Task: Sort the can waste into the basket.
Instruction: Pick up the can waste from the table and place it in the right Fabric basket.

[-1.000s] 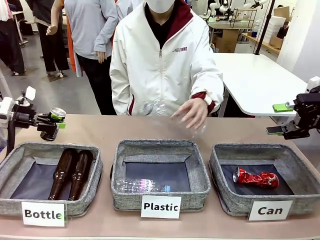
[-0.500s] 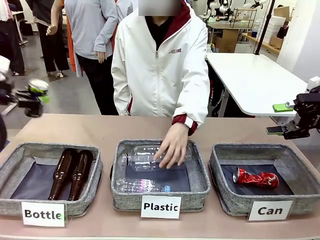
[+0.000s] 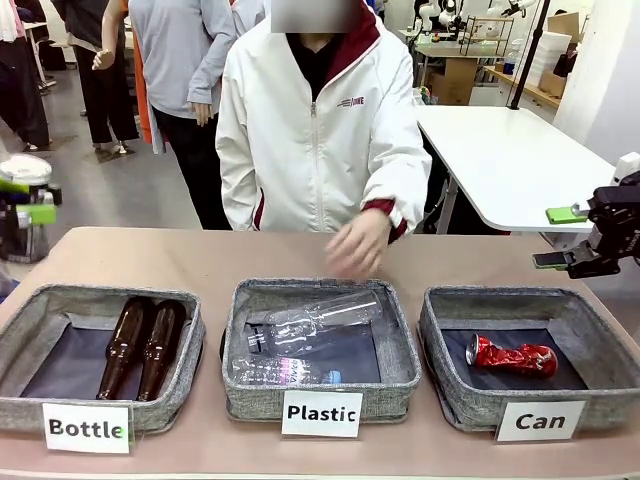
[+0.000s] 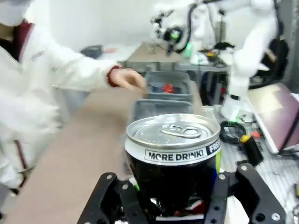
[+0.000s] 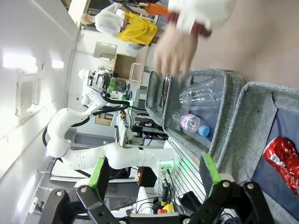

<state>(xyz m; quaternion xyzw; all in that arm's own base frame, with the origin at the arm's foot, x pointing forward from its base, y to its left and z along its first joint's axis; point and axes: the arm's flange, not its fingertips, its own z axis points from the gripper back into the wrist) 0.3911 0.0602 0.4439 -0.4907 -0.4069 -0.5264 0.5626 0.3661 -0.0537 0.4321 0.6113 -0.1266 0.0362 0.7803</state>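
Note:
A black can (image 4: 173, 154) with a silver top and pale print sits between my left gripper's (image 4: 172, 191) fingers, which are shut on it. In the front view that gripper (image 3: 26, 200) hangs at the table's far left edge, above and behind the Bottle basket, the can's (image 3: 25, 170) top up. A crushed red can (image 3: 511, 356) lies in the grey basket (image 3: 436, 312) marked "Can" at the right. My right gripper (image 3: 558, 237) hovers open behind that basket's far right corner; its own view shows the gripper (image 5: 154, 173) open, with the red can (image 5: 282, 158) below.
The left basket (image 3: 186, 330) marked "Bottle" holds two brown bottles (image 3: 140, 345). The middle basket (image 3: 400, 330) marked "Plastic" holds two clear bottles (image 3: 310, 322). A person's hand (image 3: 355, 245) hovers over its far rim. A white table stands at the back right.
My left gripper carried the black can leftward to the table's edge. The person laid a clear bottle in the Plastic basket and drew the hand back. My right arm stayed still.

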